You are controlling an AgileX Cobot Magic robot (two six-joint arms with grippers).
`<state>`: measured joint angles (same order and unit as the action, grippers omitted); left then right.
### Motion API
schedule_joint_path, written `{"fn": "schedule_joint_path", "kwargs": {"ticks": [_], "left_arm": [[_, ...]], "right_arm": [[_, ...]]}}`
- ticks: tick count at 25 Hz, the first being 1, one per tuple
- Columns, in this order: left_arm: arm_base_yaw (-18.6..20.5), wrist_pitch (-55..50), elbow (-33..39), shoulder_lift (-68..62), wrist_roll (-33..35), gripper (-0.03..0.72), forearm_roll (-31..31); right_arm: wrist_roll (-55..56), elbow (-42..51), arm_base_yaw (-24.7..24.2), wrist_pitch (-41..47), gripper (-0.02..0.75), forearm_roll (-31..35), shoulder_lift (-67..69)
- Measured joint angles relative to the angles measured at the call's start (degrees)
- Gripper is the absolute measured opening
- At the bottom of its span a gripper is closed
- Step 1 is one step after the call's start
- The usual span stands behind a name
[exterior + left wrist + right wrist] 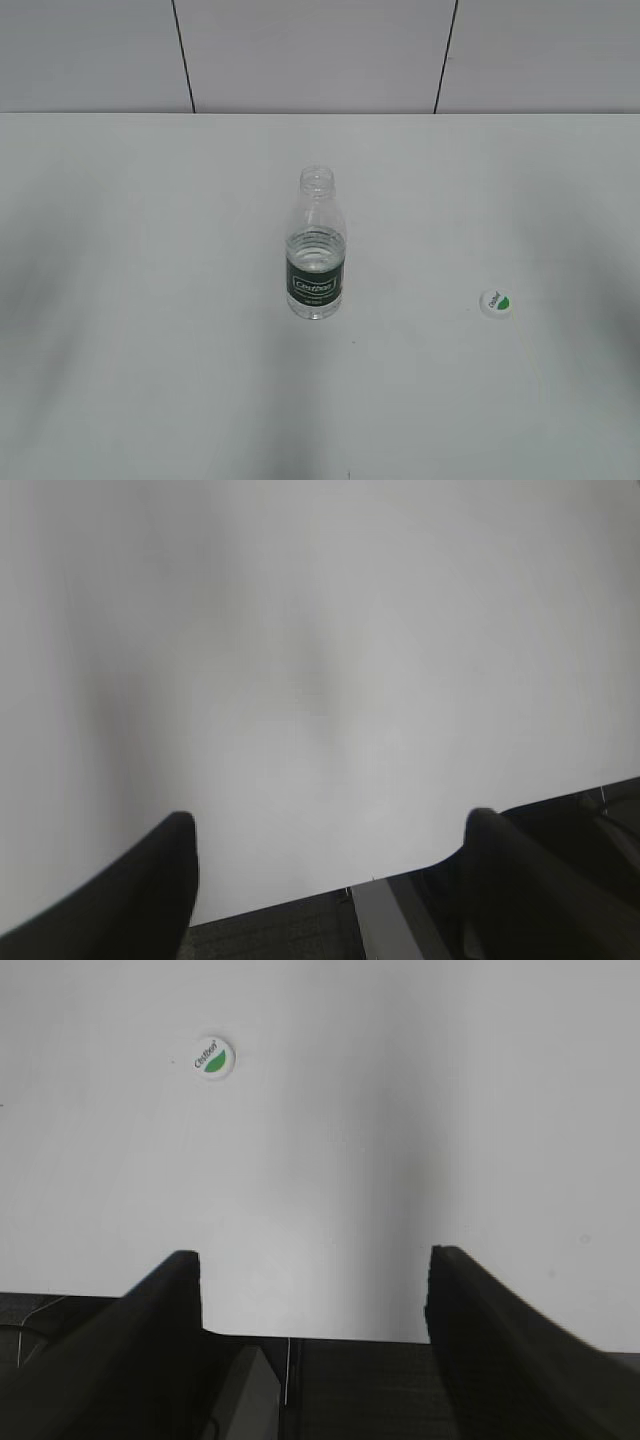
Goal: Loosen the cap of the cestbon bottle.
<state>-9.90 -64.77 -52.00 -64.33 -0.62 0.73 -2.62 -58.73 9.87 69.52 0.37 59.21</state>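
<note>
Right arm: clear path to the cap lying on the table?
Probably yes. The cap lies alone on bare table ahead of the open right gripper, top up, nothing between them. The bottle stands well off to the side.

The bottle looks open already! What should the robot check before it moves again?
1. Cap off the bottle: ok, it lies on the table to the bottle's right, apart from it.
2. Bottle upright: ok, it stands with its neck open.
3. Cap right side up: ok, its green crescent faces up.
4. Left gripper empty: ok, jaws apart over bare table near the edge.
5. Right gripper empty: ok, jaws apart, the cap lies beyond them.
6. Spilled water: cannot tell, though no puddle shows.
</note>
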Motion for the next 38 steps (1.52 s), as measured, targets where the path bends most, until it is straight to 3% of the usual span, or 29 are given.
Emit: {"fn": "schedule_joint_path", "kwargs": {"ticks": [9, 13, 25, 38], "left_arm": [[0.00, 4.22, 14.89, 12.47, 0.00, 0.489, -0.11], [0.00, 4.58, 18.34, 18.85, 0.00, 0.489, -0.36], [0.00, 5.54, 20.80, 33.37, 0.00, 0.489, -2.45], [0.00, 5.16, 21.16, 50.41, 0.00, 0.489, -3.51]], "right_arm": [[-0.27, 13.02, 0.00, -5.64, 0.537, 0.00, -6.87], [-1.22, 17.76, 0.00, -7.72, 0.537, 0.00, -10.88], [-1.58, 28.16, 0.00, -13.10, 0.536, 0.03, -24.32], [-1.65, 28.40, 0.00, -13.90, 0.536, 0.03, -34.07]]}}
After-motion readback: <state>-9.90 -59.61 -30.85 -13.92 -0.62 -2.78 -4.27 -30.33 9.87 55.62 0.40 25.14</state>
